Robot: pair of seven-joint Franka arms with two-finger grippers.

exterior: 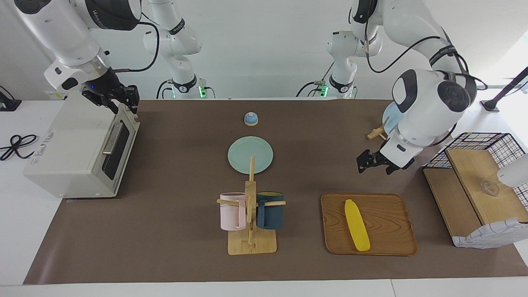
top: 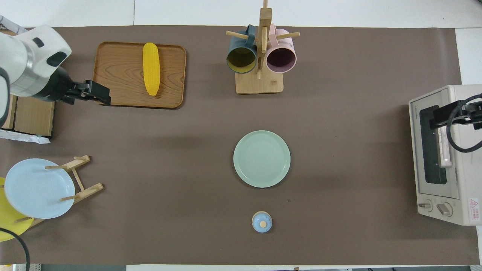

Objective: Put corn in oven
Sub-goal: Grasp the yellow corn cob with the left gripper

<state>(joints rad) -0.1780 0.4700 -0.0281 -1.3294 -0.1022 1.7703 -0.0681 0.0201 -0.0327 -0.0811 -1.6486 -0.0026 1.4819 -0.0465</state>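
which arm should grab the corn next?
Left, likely. The left claw hangs over the mat beside the wooden tray where the corn lies. The right claw is over the oven, whose door is shut.

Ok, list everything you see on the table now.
corn: one, yellow, on the tray
tray: one, brown wood, toward the left arm's end
oven: one, cream-white, right arm's end
green plate: one, pale, mid-table
mug rack: one, wooden, holding pink mug and dark blue mug
domed thing: one, blue, nearer the robots than the green plate
plate stand: one, wooden, holding light blue plate and yellow plate
wire shelf: one, black and wood, left arm's end
left gripper: jaws open, in the air beside the tray
right gripper: over the oven's top front edge
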